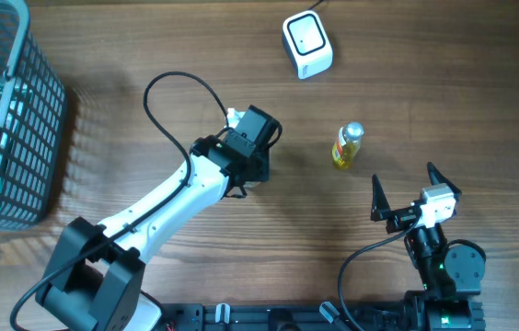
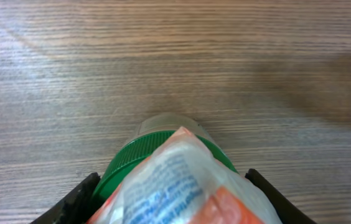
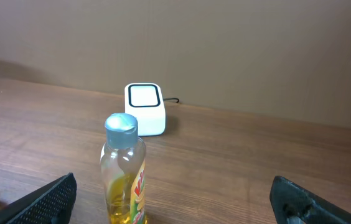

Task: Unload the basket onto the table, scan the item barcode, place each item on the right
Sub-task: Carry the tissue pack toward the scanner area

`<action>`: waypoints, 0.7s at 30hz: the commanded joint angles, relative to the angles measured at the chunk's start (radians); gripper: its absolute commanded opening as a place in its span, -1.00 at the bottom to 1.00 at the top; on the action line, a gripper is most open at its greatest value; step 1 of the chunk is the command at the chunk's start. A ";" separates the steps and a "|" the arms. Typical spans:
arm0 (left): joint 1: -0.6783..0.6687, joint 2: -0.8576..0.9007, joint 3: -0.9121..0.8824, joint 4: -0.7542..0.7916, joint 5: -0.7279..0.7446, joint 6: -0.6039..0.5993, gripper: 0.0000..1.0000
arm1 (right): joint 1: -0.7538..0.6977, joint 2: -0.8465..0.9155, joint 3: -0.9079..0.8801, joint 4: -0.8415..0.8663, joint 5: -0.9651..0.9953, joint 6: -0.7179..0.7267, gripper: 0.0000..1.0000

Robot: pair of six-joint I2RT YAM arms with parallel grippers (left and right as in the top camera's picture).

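**Green-capped item in the left gripper, near the middle of the table**

Green-capped item [image 2: 169, 180], with a white, orange and blue wrapper over it, sits between the two black fingers [image 2: 79, 196] of the left gripper [image 1: 255, 138]. In the left wrist view it fills the whole gap between them, but the jaws are about half open and still opening. Whether it stands on the table [image 1: 149, 46] or is lifted, I cannot tell. From above the gripper covers it.

The left arm starts at the lower left of the overhead frame. Its white link reaches diagonally up and to the right, and the black wrist ends just left of the centre. A black cable [image 1: 163, 87] makes a loop above the arm.

The right arm is folded close over its base at the lower right. The right gripper [image 1: 403, 176] points toward the upper part of the frame, its jaws wide apart and holding nothing.

A small bottle [image 1: 348, 145] of yellow liquid stands upright just above this gripper, apart from it. The white scanner [image 1: 306, 44] is near the top edge, right of centre, well apart from both grippers. A grey basket [image 1: 43, 110] with packets inside is at the upper left.
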 commanded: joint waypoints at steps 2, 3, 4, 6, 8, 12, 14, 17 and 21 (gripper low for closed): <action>-0.001 0.006 -0.009 0.004 -0.014 -0.023 0.58 | -0.007 -0.005 -0.001 0.002 0.008 -0.001 1.00; -0.001 0.006 -0.009 0.006 0.005 -0.023 0.64 | -0.007 -0.005 -0.001 0.002 0.008 -0.001 0.99; -0.001 0.006 -0.009 0.008 0.020 -0.023 0.74 | -0.007 -0.005 -0.001 0.002 0.008 -0.001 0.99; -0.001 0.006 -0.009 0.005 0.029 -0.023 0.84 | -0.007 -0.005 -0.001 0.002 0.008 -0.001 0.99; -0.001 0.006 -0.009 0.002 0.029 -0.019 0.90 | -0.007 -0.005 -0.001 0.002 0.008 -0.001 0.99; 0.005 -0.031 0.053 -0.042 0.028 0.106 0.94 | -0.007 -0.005 -0.001 0.002 0.008 -0.001 0.99; 0.018 -0.072 0.132 -0.115 0.028 0.110 0.94 | -0.007 -0.005 -0.001 0.002 0.008 -0.001 0.99; 0.032 -0.116 0.196 -0.163 0.028 0.113 1.00 | -0.007 -0.005 -0.001 0.002 0.008 -0.001 0.99; 0.035 -0.127 0.196 -0.212 0.029 0.113 0.98 | -0.007 -0.005 -0.001 0.002 0.008 -0.001 0.99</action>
